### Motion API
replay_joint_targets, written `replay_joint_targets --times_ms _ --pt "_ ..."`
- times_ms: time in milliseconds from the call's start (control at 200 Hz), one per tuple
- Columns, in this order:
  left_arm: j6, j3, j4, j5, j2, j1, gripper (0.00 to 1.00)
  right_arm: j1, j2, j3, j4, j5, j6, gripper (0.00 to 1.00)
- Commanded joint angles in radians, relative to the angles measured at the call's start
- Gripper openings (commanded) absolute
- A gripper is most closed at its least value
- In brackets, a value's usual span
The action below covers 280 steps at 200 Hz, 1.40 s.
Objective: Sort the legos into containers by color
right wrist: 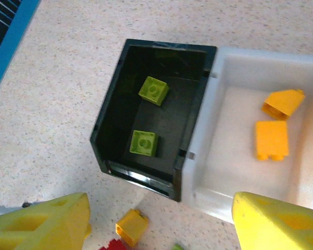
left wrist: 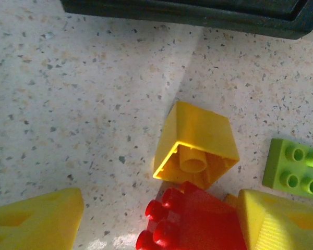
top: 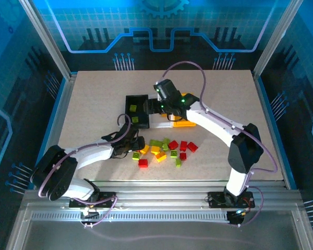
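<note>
Hovering over the left end of the loose legos (top: 164,149) on the table (top: 94,104), the left gripper (top: 136,144) has its jaws spread wide and empty. A tipped yellow brick (left wrist: 195,143) lies untouched between them, with a red brick (left wrist: 190,221) against it. Further right, the right gripper (top: 147,108) hangs above the black bin (right wrist: 107,130), jaws parted, holding nothing. Two green bricks (right wrist: 153,90) lie inside that bin. The adjoining white bin (right wrist: 214,78) holds two orange bricks (right wrist: 271,139), and the yellow bin (top: 181,124) sits just beyond.
</note>
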<state>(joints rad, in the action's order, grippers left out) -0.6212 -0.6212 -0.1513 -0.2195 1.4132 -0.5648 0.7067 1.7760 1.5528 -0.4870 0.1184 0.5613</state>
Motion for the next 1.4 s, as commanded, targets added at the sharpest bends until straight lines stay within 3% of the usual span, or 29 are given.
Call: replay_joint_targets --times_ms 0,90,420,645,851,1116,1396 --pt "0.044 -0.054 0.047 0.002 0.058 0.006 0.79 -0.012 -0.058 -0.099 0.076 -0.02 0.036 0.73" --pt "0.058 -0.087 0.025 -0.04 0.111 0.006 0.76 -0.022 -0.091 -0.151 0.099 -0.032 0.049 0.73" --pt "0.062 -0.103 0.036 -0.052 0.18 0.006 0.41 -0.045 -0.155 -0.217 0.11 -0.019 0.057 0.73" --pt "0.046 -0.125 -0.014 -0.042 0.034 0.004 0.34 -0.057 -0.216 -0.281 0.12 -0.006 0.073 0.73" --pt "0.047 -0.23 -0.072 0.013 -0.055 -0.007 0.34 -0.099 -0.319 -0.416 0.136 -0.011 0.114 0.73" --pt "0.073 -0.525 -0.039 0.039 0.213 -0.036 0.34 -0.154 -0.468 -0.596 0.09 0.037 0.15 0.73" --pt "0.115 -0.865 -0.138 -0.004 0.55 -0.037 0.34 -0.17 -0.589 -0.718 0.02 0.04 0.152 0.73"
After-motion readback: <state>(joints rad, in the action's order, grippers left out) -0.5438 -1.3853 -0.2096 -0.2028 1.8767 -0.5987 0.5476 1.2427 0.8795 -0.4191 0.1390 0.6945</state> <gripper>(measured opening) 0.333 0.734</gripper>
